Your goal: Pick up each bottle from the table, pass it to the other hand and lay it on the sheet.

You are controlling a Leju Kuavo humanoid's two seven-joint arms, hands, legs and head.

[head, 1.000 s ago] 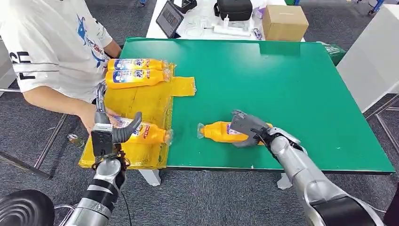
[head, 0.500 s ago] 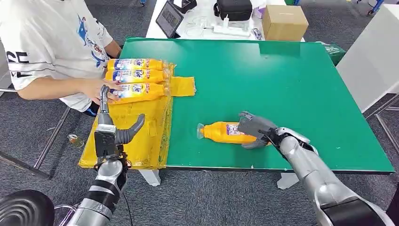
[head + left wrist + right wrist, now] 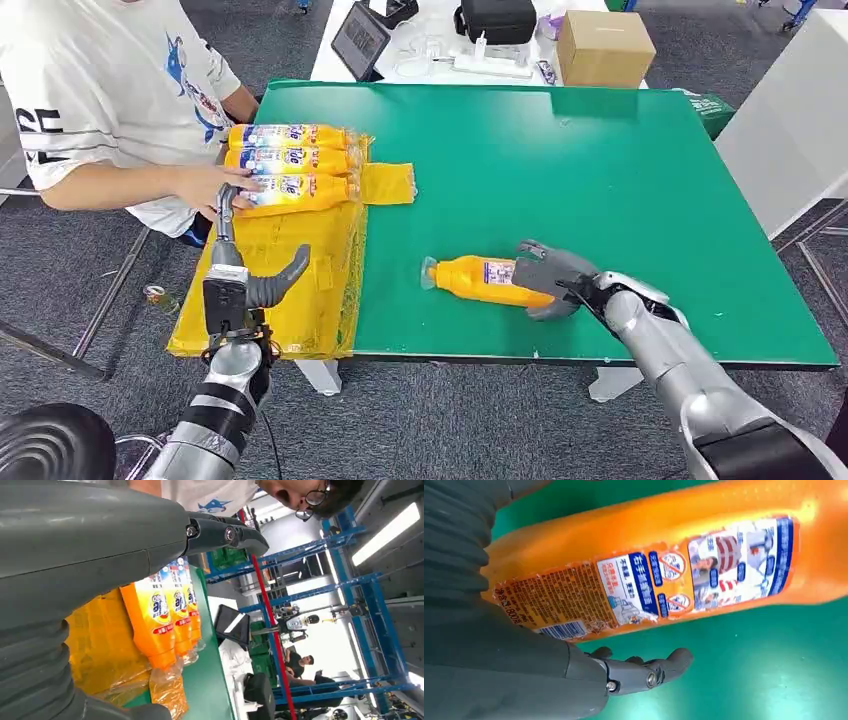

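Green table (image 3: pixel 600 170) fills the middle of the head view, grey carpet around it, a second white table with a cardboard box (image 3: pixel 605 47) at the top edge. Yellow sheet (image 3: pixel 290 270) draped over the table's left end.

Three orange bottles (image 3: pixel 290 160) lie side by side at the sheet's upper part, caps pointing right. A person's hand (image 3: pixel 215 187) rests at the base of the nearest one.

Fourth bottle (image 3: pixel 487 281) lies on bare green at lower centre, well apart from the sheet. Long axis runs roughly left-right across the frame, cap end toward the sheet, base end to the right.

Right hand (image 3: pixel 548 278) sits at the base end, fingers open and nearly straight beside the body. Right wrist view: thumb (image 3: pixel 644 672) by the near flank, bottle (image 3: pixel 664 575) across the palm. The hand has not closed yet; the bottle looks to be on the table.

Left hand (image 3: pixel 240 275) is over the sheet's lower part, upright, fingers spread, holding nothing.

Judgement: right hand is clearly the nearer. The coming lift depends on wrapping the bottle across its long axis; the cap end then points toward the waiting left hand for the pass.
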